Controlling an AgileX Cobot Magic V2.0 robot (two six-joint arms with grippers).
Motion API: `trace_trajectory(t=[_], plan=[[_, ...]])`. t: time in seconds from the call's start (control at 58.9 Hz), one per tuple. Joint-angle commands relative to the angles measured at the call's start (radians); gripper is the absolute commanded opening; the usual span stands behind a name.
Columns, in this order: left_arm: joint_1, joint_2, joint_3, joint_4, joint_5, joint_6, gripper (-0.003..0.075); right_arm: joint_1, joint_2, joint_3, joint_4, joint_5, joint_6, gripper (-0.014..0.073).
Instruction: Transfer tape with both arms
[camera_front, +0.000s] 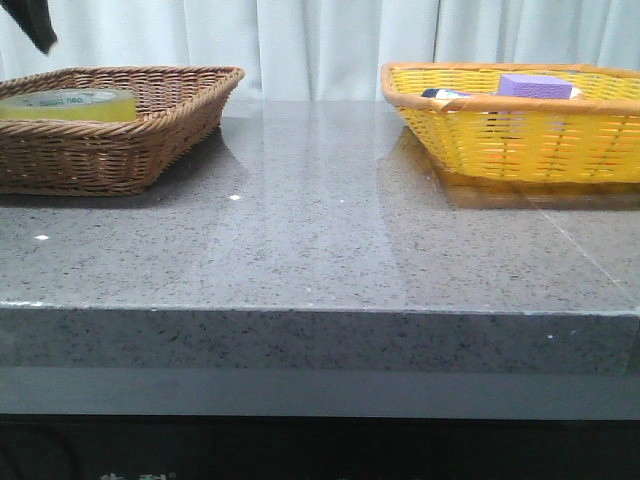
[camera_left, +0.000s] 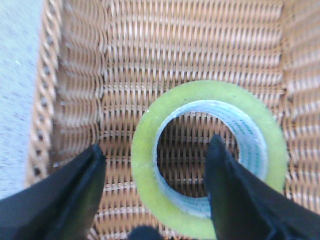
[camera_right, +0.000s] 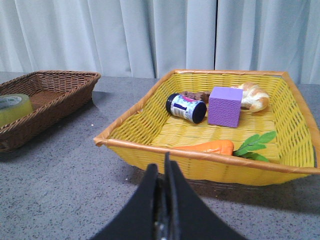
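Observation:
The tape (camera_left: 150, 165), a yellow roll with a white core printed in green, lies flat in the brown wicker basket (camera_left: 165, 60). My left gripper (camera_left: 156, 146) is open above it. One finger (camera_left: 75, 190) is outside the roll and the other finger (camera_left: 230, 185) is over the core hole, so the roll's wall lies between them. The tape also shows in the front view (camera_front: 70, 103) and in the right wrist view (camera_right: 12, 107). Only a black bit of the left arm (camera_front: 35, 25) shows in the front view. My right gripper (camera_right: 161, 164) is shut and empty, above the table before the yellow basket (camera_right: 200, 155).
The brown basket (camera_front: 120, 150) stands at the far left and the yellow basket (camera_front: 520, 140) at the far right of the grey table (camera_front: 320, 230). The yellow basket holds a purple block (camera_right: 225, 106), a dark bottle (camera_right: 186, 108), a croissant (camera_right: 254, 96) and a carrot (camera_right: 207, 148).

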Motion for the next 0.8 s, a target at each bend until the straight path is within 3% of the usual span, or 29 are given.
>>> trace_trajectory(t=[0.0,0.254,0.577,0.78], plan=[[-0.026,-0.111,-0.014,-0.006,-0.066,0.014,0.0370,-0.003,0.010,-0.025,0.005,-0.085,-0.002,-0.0120],[-0.070,-0.357,0.205,-0.013,-0.209,0.014,0.0258,-0.003,0.010,-0.025,0.005,-0.092,-0.002,-0.0120],[-0.070,-0.744,0.656,-0.036,-0.377,0.014,-0.0020,-0.003,0.010,-0.025,0.005,-0.093,-0.002,-0.0120],[-0.070,-0.998,0.898,-0.036,-0.483,0.014,-0.0020,-0.003,0.010,-0.025,0.005,-0.093,-0.002,-0.0120]])
